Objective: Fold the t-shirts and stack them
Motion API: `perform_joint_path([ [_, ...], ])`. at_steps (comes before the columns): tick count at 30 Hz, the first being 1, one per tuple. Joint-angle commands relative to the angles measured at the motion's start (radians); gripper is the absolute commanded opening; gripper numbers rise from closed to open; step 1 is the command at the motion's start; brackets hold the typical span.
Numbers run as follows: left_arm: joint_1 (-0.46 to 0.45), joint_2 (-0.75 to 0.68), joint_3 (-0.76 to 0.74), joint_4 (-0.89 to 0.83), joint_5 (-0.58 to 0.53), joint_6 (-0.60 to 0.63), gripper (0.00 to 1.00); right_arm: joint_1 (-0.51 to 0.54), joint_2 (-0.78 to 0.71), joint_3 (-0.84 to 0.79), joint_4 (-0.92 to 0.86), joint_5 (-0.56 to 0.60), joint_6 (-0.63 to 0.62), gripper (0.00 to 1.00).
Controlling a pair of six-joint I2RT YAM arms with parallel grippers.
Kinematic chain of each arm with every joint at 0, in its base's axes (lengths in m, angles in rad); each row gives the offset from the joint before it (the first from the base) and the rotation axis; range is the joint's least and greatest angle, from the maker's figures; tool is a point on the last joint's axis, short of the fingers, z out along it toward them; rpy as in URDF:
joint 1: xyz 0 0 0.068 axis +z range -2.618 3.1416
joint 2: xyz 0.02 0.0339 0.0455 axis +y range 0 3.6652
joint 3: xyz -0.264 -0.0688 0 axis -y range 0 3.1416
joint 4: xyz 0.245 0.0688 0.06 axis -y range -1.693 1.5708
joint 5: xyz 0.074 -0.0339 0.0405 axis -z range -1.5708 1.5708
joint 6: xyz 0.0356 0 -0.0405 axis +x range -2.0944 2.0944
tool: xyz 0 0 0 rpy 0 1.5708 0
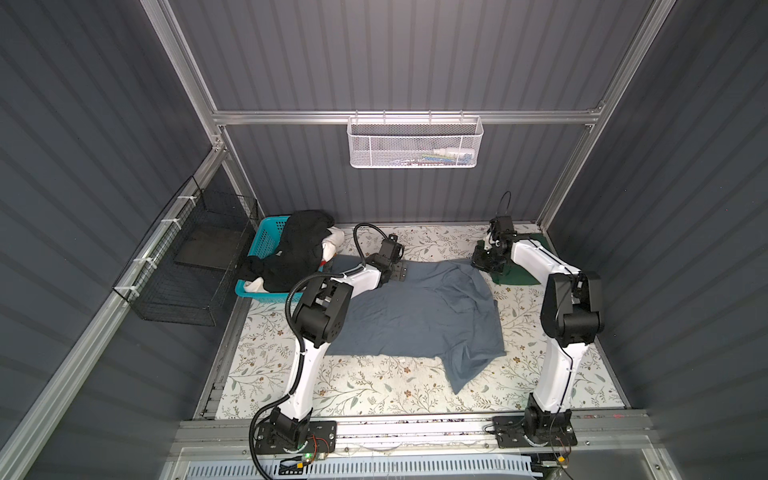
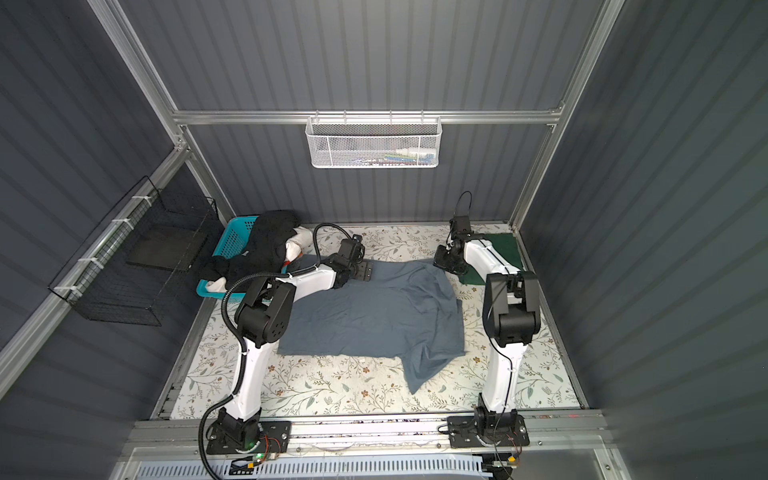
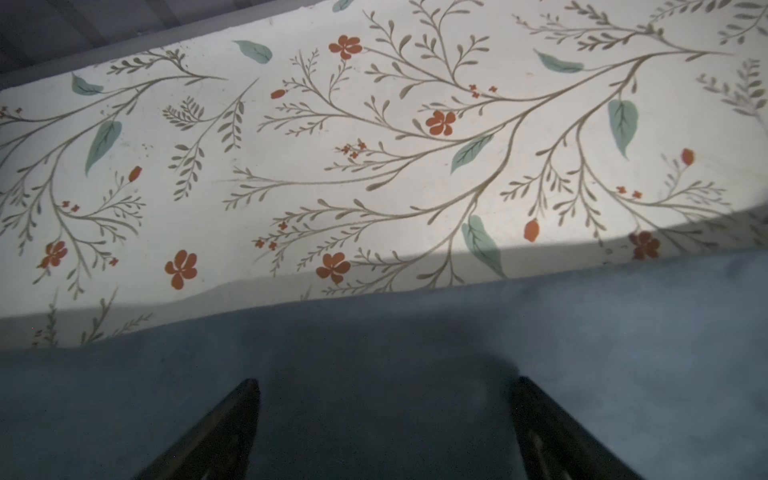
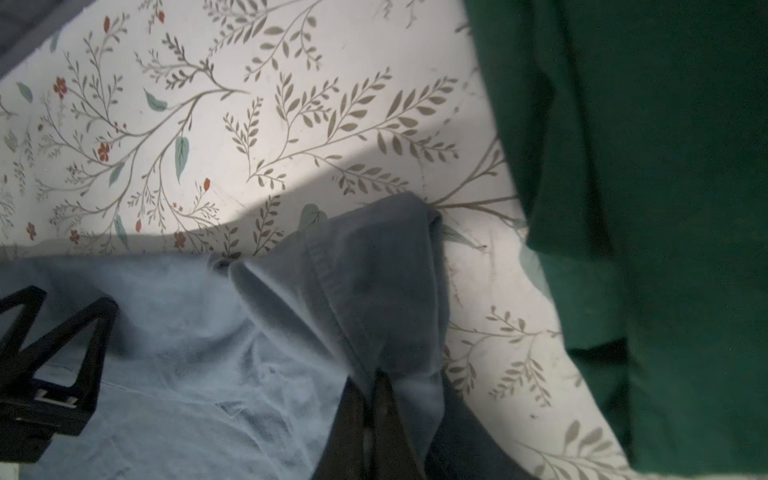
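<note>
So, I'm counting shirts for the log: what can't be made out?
- Pile in turquoise basket: black t-shirt covers it in both top views.
- Dark green t-shirt: right arm hides part in both top views; cut off in right wrist view.
- White mesh basket's contents: too small, top views.

I can read no text, label, brand, number or sign in any view. The items lying in the white mesh basket on the back rail show coloured patches in both top views. These are too small and blurred for me to make out as lettering.
</note>
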Motion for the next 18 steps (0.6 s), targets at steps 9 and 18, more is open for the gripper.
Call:
perform_joint_path([
  [9,0.040,0.065,0.052,-0.120,-0.057,-0.067,0.92,-0.065,-0.078,-0.054,0.037,0.037,0.085,0.00],
  [18,0.049,0.094,0.093,-0.158,-0.083,-0.040,0.91,-0.131,-0.062,-0.074,0.062,-0.027,0.130,0.00],
])
